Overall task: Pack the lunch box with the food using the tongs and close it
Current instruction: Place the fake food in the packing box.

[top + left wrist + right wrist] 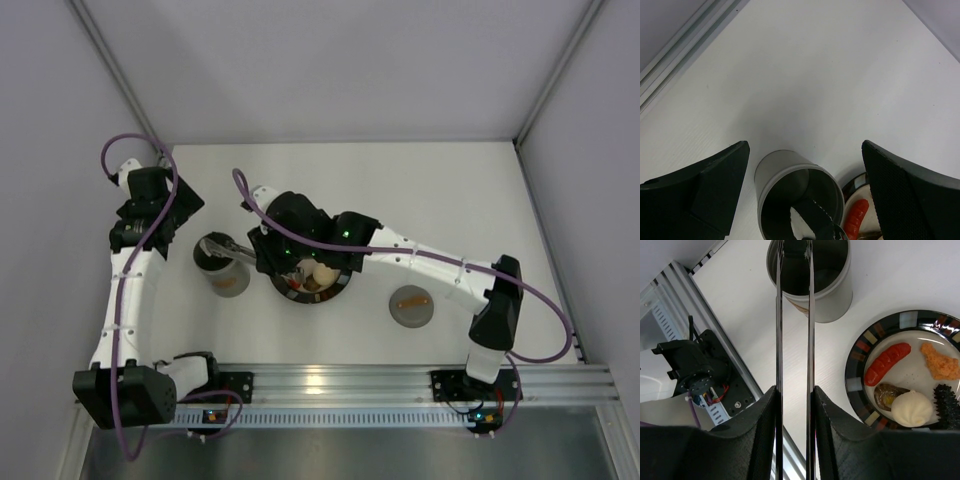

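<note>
The lunch box (228, 275), an open grey cylinder, stands upright left of the plate (341, 288). My right gripper (794, 390) is shut on the tongs (778, 330), whose two slim arms reach over the lunch box (832, 295) with their tips at its mouth. A dark tong tip and a pale patch show inside the lunch box (775, 172); what the patch is I cannot tell. The food lies on the plate (855, 385): red sausage (887, 363), orange piece (940, 362), white lump (911, 408), brown bit (886, 394). My left gripper (805, 145) is open, its fingers up in the air, behind and left of the box.
The grey lid (411, 305) with its orange-brown handle lies on the table right of the plate. A dark spiky piece (946, 400) is also on the plate. The aluminium rail (400, 380) with both arm bases runs along the near edge. Walls enclose the table on three sides.
</note>
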### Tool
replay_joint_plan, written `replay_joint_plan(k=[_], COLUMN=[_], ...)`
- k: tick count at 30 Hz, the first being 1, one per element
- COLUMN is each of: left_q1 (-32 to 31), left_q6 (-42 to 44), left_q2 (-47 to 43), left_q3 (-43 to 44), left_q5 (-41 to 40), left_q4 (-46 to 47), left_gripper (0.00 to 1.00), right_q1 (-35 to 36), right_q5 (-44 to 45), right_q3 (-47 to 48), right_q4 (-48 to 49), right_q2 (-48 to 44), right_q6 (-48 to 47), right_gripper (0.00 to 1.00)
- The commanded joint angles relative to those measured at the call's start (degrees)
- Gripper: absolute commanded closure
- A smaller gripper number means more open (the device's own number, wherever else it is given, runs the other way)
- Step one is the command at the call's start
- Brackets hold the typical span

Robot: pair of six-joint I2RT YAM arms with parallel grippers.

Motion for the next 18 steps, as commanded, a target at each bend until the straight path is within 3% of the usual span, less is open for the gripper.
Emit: replay_joint_plan(k=[1, 18], left_q1=[0.2, 0.2], left_q6=[0.2, 0.5], left_q2=[-0.9, -1.2], left_q3=[0.8, -0.5], left_q5=[0.8, 1.4], left_q4=[2.9, 3.6], left_gripper=[0.01, 0.01], right_q1=[1.2, 1.2], right_q5=[1.2, 1.3], right_q3=[3.8, 4.1], right_q4=[3.6, 3.1], right_q2=[0.0, 0.4], right_q6=[-0.7, -0.3], right_gripper=[0.69, 0.60])
